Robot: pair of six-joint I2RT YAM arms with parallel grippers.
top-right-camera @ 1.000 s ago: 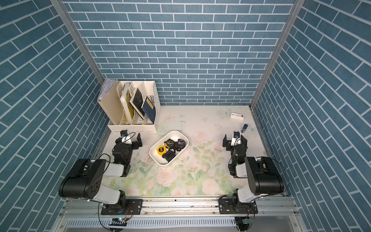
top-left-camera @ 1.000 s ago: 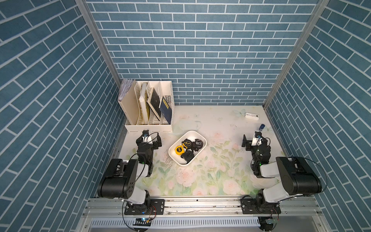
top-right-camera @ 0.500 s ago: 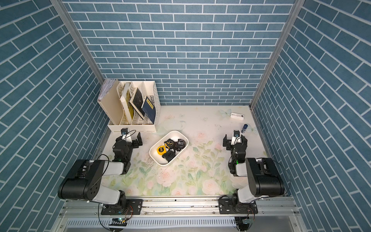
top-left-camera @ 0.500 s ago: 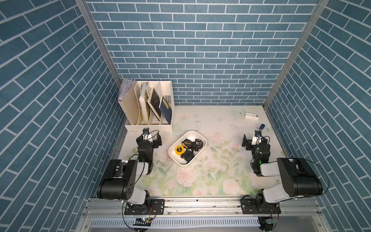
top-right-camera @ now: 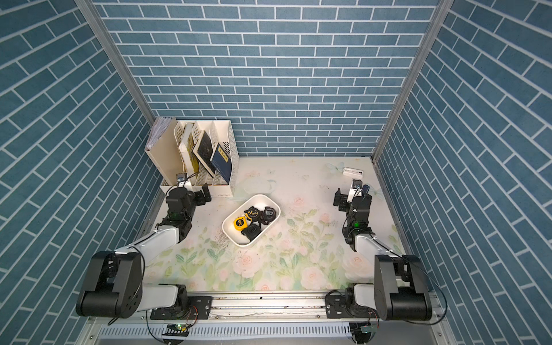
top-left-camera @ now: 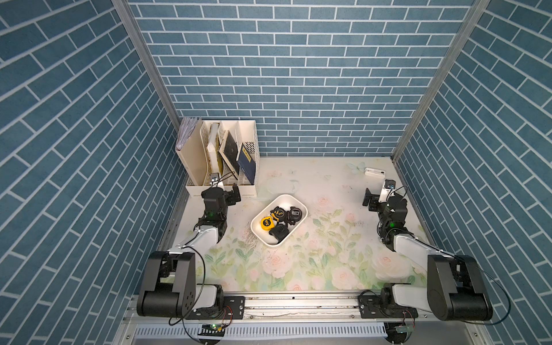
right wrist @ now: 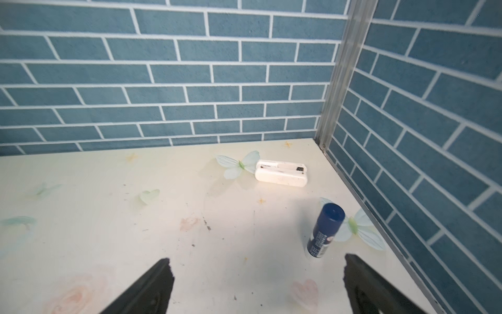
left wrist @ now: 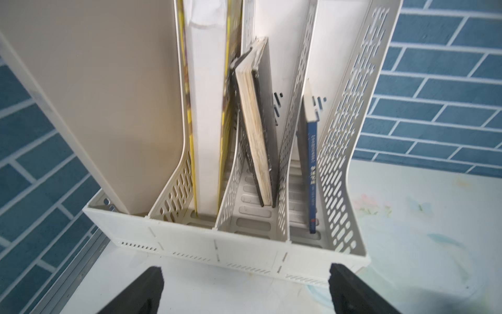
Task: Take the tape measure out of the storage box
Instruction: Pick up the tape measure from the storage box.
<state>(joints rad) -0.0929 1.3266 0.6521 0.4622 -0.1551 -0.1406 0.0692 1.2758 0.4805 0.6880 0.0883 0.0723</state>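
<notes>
With the left fingers (left wrist: 141, 293) and right fingers (right wrist: 146, 288) wide open and empty, the yellow tape measure (top-left-camera: 265, 223) lies in the storage box (top-left-camera: 259, 236), packed against black ones (top-left-camera: 278, 231), so a grab could snag a neighbour.

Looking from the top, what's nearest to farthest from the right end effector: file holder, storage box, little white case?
From the right end effector:
1. little white case, just beyond it.
2. storage box, mid-table.
3. file holder, back left corner.

Tape measures (top-left-camera: 279, 222) lie in the storage box (top-left-camera: 259, 235), before the file holder (top-left-camera: 249, 140).
</notes>
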